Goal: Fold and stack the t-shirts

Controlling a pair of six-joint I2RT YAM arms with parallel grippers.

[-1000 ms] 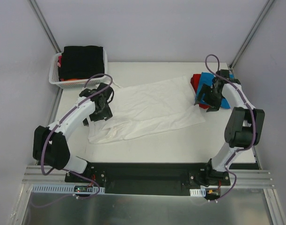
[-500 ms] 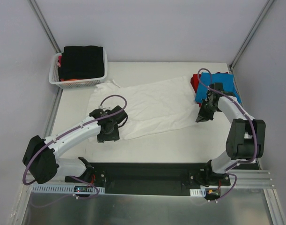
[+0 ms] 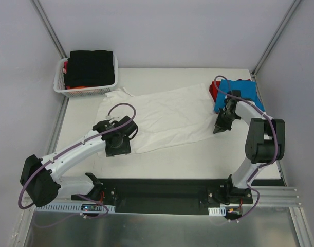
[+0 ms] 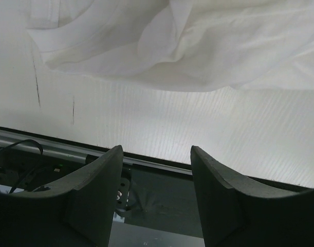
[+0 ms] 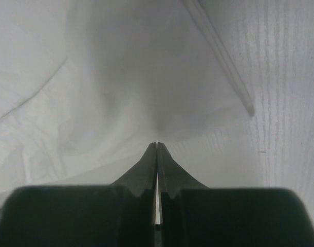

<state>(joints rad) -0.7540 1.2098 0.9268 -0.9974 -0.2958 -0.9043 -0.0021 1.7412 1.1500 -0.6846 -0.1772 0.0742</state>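
Plain pale grey walls on three sides: back wall (image 3: 162, 31), left wall (image 3: 18, 77), right wall (image 3: 300, 77). Slim metal posts (image 3: 50, 31) slant up in both far corners. White desk (image 3: 177, 159), surface finely ribbed, few dark scuff marks (image 4: 37, 85) on it. Black plate (image 3: 162, 191) along near edge; aluminium rail (image 3: 280, 195) and brushed metal sheet (image 3: 162, 229) beyond. Light even, soft, shadows faint.

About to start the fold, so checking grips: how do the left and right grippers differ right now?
The left gripper has its jaws apart with nothing between them; the right gripper has its jaws pressed together. The left gripper sits short of the white t-shirt, at its hem; the right gripper appears to pinch its right edge. Only the right one is low at that shirt.
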